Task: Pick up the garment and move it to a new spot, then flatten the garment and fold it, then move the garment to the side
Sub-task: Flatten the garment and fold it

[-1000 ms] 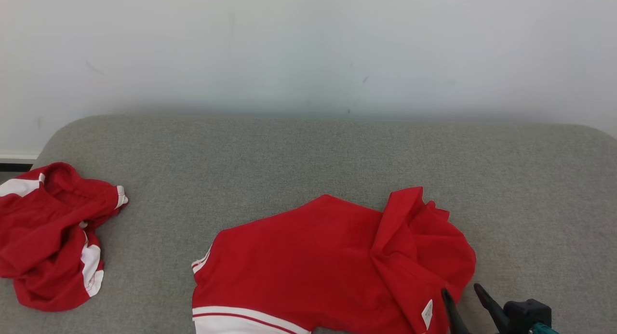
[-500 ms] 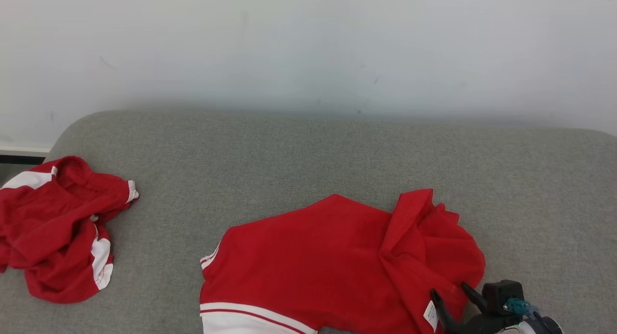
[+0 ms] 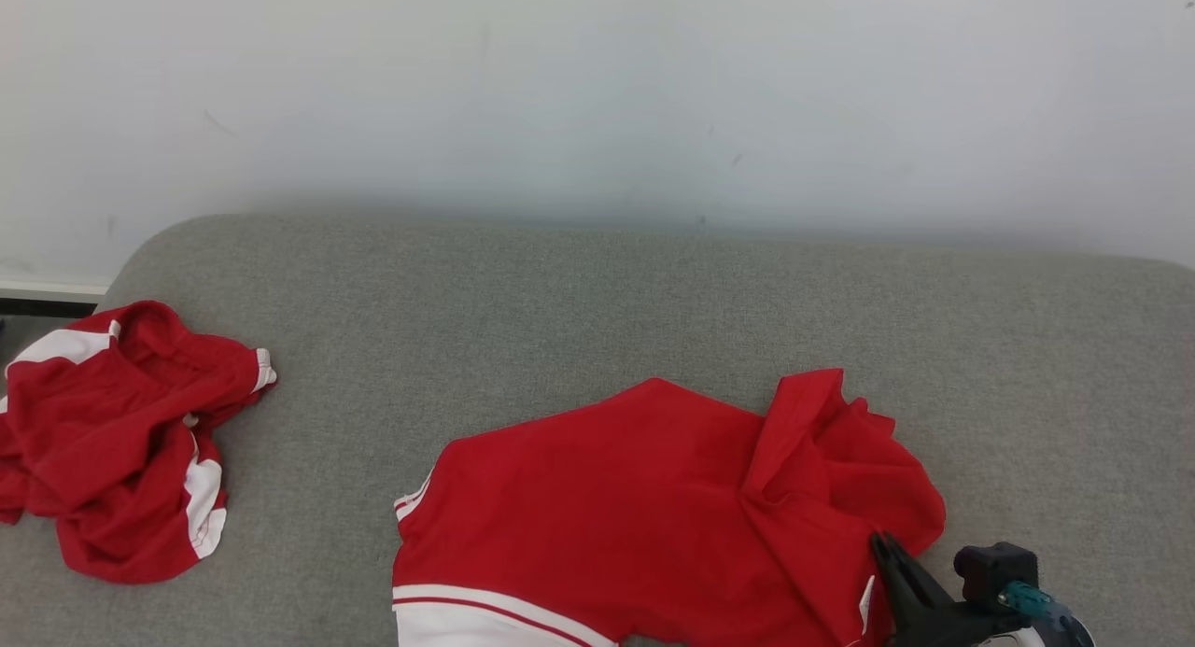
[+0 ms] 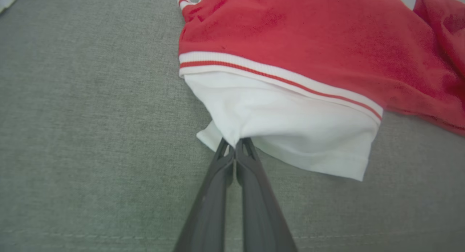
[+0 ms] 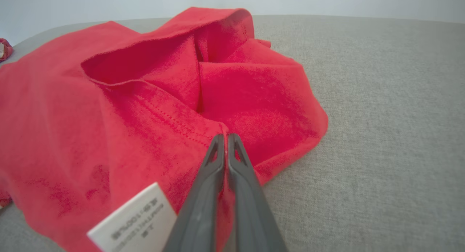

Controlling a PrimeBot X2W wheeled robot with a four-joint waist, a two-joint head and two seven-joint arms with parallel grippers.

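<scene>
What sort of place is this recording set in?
Probably an indoor room, domestic or a mock-up: a grey upholstered surface, like a sofa or padded bench, stands against a plain white wall. A red garment lies spread on it, with a second garment crumpled nearby.

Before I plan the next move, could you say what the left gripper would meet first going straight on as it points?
The white panel of the garment: the left gripper has its jaws shut at that panel's near edge, apparently pinching it, so going on pushes into that cloth.
</scene>
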